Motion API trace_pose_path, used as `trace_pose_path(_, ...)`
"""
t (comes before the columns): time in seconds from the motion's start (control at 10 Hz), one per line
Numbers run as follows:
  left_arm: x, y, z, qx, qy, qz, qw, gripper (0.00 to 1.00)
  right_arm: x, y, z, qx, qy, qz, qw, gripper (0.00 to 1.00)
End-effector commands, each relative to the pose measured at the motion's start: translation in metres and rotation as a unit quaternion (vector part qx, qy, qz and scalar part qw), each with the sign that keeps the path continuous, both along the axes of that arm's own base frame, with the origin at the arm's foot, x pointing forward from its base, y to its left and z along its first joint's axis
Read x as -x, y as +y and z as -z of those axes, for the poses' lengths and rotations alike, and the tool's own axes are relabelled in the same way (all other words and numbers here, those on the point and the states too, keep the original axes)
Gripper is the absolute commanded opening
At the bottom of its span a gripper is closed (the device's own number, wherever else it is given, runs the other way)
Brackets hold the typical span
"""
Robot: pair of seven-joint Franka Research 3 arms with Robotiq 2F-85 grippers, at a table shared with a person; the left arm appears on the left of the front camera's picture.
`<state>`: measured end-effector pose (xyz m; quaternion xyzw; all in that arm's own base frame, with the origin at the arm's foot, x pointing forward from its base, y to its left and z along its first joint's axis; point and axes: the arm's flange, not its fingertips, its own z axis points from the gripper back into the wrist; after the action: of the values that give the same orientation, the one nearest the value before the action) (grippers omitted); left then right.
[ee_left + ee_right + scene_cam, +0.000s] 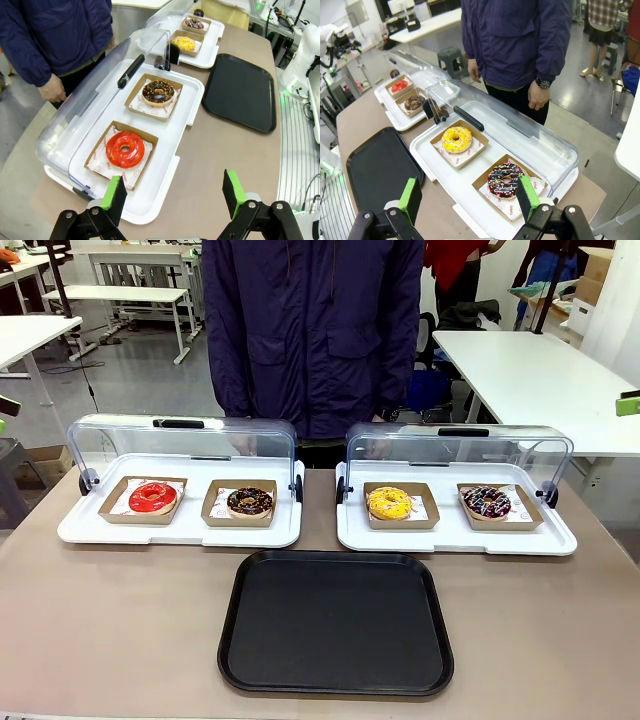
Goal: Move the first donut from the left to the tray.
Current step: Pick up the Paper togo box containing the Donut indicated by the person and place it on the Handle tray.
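The first donut (152,497), glossy red, sits in a brown cardboard holder on white paper at the left end of the left white tray; it also lies below my left gripper's view as the red donut (125,149) and far off as a small red donut (399,86). The black tray (336,621) lies bare at the table's front middle, also seen as the black tray (241,90) and the black tray (379,170). My left gripper (175,192) hangs open above the table edge just short of the red donut. My right gripper (468,196) is open, high up and short of the right white tray.
A chocolate donut (249,502) shares the left white tray (180,531). A yellow donut (389,503) and a sprinkled dark donut (486,502) sit on the right white tray (456,538). Both clear domed lids stand raised at the back. A person in a dark jacket (315,330) stands behind.
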<state>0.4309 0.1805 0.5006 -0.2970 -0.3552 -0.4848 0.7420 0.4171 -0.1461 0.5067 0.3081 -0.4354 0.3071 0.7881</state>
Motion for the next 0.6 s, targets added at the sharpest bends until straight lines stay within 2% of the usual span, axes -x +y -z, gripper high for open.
trace_pose_path(0.0,0.0009,-0.001,-0.0002,0.004,-0.003,0.002,1.0,1.0,-0.0023,0.0006,-0.0007,-0.008,-0.01,-0.001,1.0,1.0)
trace_pose_path(0.5,0.0009,-0.001,-0.0002,0.004,-0.003,0.002,1.0,1.0,-0.0023,0.0006,-0.0007,-0.008,-0.01,-0.001,1.0,1.0)
